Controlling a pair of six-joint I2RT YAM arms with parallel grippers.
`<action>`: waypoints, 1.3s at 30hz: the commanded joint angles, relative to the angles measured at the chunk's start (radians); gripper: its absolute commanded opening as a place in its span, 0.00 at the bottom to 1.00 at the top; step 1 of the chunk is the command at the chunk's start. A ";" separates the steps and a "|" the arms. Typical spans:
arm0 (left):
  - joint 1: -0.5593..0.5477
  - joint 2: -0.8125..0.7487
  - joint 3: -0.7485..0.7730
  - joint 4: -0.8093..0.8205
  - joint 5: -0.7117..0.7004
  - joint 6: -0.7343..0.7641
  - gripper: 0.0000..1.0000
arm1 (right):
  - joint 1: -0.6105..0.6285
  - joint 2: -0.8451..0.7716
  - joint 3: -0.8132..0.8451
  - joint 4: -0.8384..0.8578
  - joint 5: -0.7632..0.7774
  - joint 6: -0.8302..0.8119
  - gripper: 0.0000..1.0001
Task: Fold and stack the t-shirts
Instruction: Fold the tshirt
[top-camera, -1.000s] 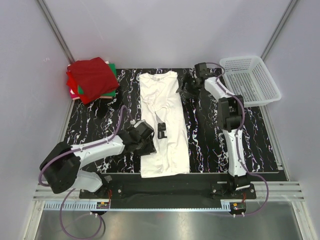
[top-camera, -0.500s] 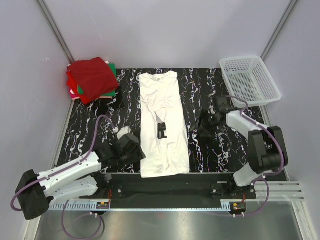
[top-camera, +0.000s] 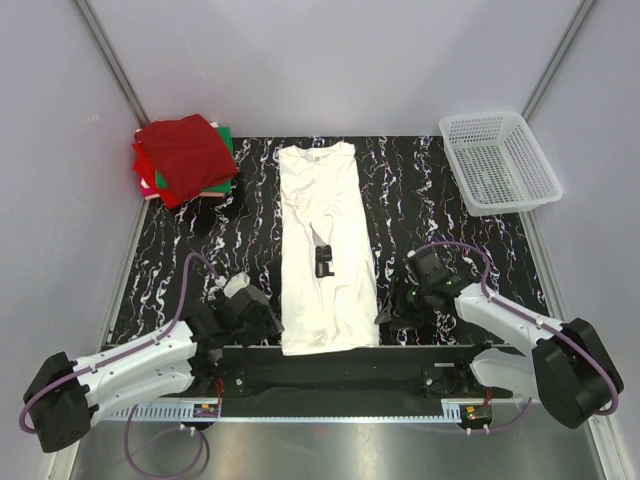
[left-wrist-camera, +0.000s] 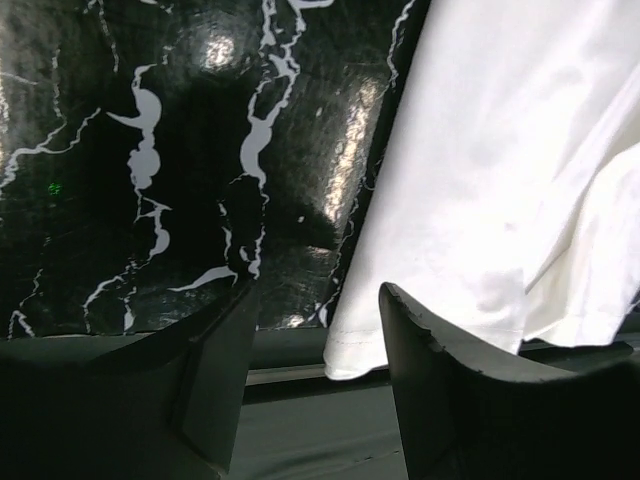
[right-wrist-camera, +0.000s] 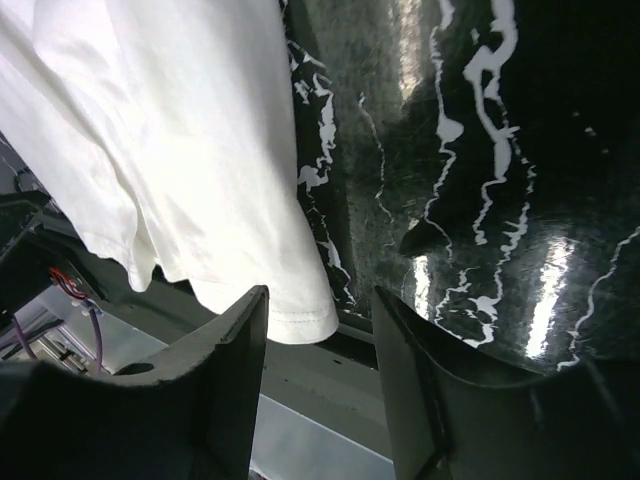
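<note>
Empty, spread wide: left gripper (left-wrist-camera: 318, 295) and right gripper (right-wrist-camera: 320, 295), at hem corners of white t-shirt (top-camera: 340, 290); long axis near-to-far, neck at far end

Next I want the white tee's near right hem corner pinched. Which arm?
Right. The right gripper, open, frames that corner of the white tee; the left gripper sits at the opposite corner.

No writing can be read in any view; the white t-shirt (top-camera: 330, 215) bears a small dark mark (top-camera: 323, 262) at its middle, beyond and between the left gripper (top-camera: 270, 318) and the right gripper (top-camera: 390, 310), too small to tell as letters.
</note>
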 joint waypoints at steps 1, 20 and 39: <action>0.000 -0.001 -0.024 0.048 0.017 -0.033 0.58 | 0.072 0.008 -0.001 0.046 0.052 0.070 0.53; -0.178 0.126 -0.050 0.087 0.038 -0.189 0.56 | 0.244 0.091 0.062 -0.009 0.171 0.097 0.19; -0.226 0.164 0.019 0.052 -0.097 -0.196 0.15 | 0.245 0.022 0.025 0.008 0.180 0.112 0.00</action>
